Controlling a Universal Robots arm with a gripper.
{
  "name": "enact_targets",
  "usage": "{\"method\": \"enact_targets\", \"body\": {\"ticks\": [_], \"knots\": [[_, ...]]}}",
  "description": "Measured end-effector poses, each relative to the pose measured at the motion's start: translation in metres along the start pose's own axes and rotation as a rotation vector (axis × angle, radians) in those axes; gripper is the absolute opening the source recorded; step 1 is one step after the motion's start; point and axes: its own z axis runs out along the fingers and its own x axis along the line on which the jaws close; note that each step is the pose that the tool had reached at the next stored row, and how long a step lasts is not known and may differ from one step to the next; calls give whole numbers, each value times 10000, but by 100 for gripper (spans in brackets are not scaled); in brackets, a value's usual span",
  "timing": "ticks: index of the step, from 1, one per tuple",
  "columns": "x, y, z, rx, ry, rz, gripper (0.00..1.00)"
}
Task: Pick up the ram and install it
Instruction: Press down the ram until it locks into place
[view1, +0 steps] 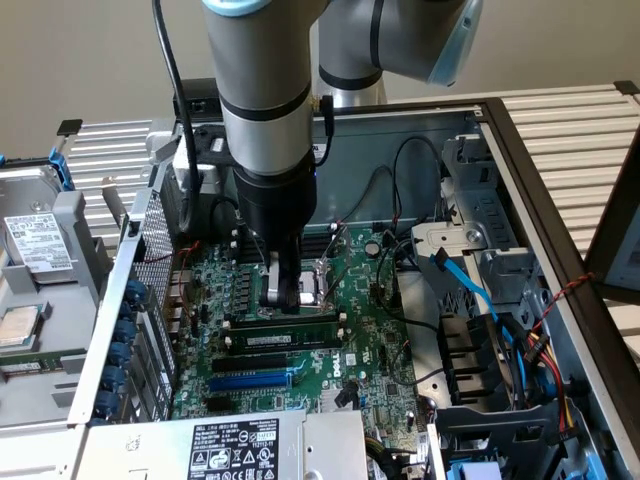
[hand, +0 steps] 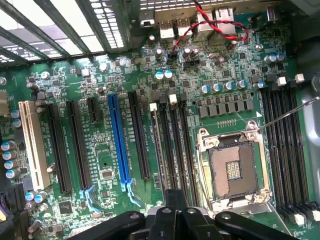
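The ram (view1: 290, 322) is a long dark-green stick standing on edge in a black memory slot on the motherboard (view1: 380, 340). My gripper (view1: 285, 298) hangs straight above its middle, fingers shut; I cannot tell whether the tips touch the stick's top edge. Nothing hangs in the fingers. The stick has a white label (view1: 275, 341); the neighbouring slot is empty. In the wrist view my gripper (hand: 175, 207) sits over the row of black memory slots (hand: 172, 145), which run away from it.
A blue expansion slot (view1: 250, 380) (hand: 119, 140) lies in front of the memory slots in the exterior view. The open CPU socket (hand: 232, 167) sits beside my fingers. Blue and black cables (view1: 470, 285) crowd the drive bay on the exterior view's right. A hard drive (view1: 35, 240) rests outside the case.
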Motion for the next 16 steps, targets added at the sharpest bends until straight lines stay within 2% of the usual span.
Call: {"method": "enact_targets", "body": {"ticks": [16], "knots": [[2,0,27,239,45,2810,10]]}}
